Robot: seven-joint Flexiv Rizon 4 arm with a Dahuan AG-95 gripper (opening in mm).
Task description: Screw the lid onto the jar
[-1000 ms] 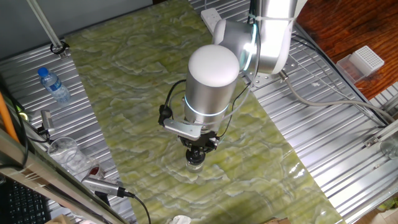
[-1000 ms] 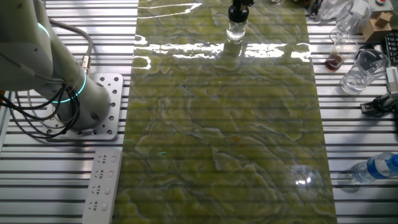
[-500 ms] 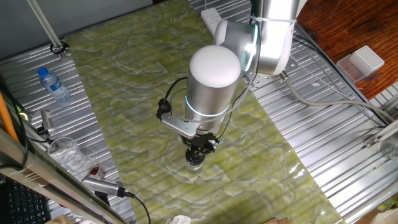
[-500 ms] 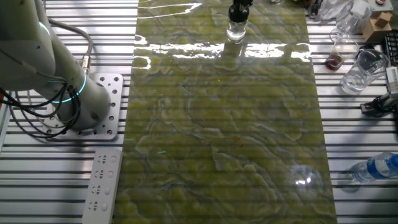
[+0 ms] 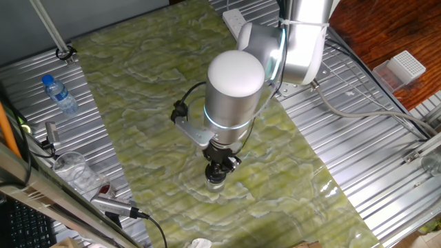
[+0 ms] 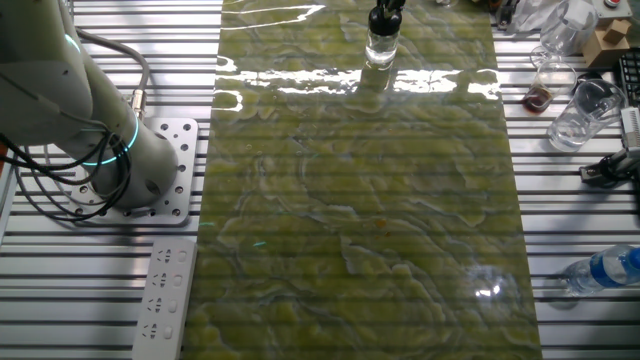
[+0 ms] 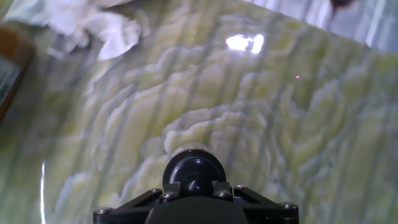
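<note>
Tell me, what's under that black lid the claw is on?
The lid sits atop the jar, which stands on the green mat. The gripper covers the lid, so the thread and the jar's inside can't be seen.

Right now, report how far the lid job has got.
Done: the lid sits on top of the jar, which stands upright on the green mat. In hand: the claw grips the lid from above. Left: finishing the twist and letting go; thread tightness isn't visible.

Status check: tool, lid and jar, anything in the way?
Tool shut on the lid. Lid sits on the jar, jar upright on the green mat. Nothing near it.
</note>
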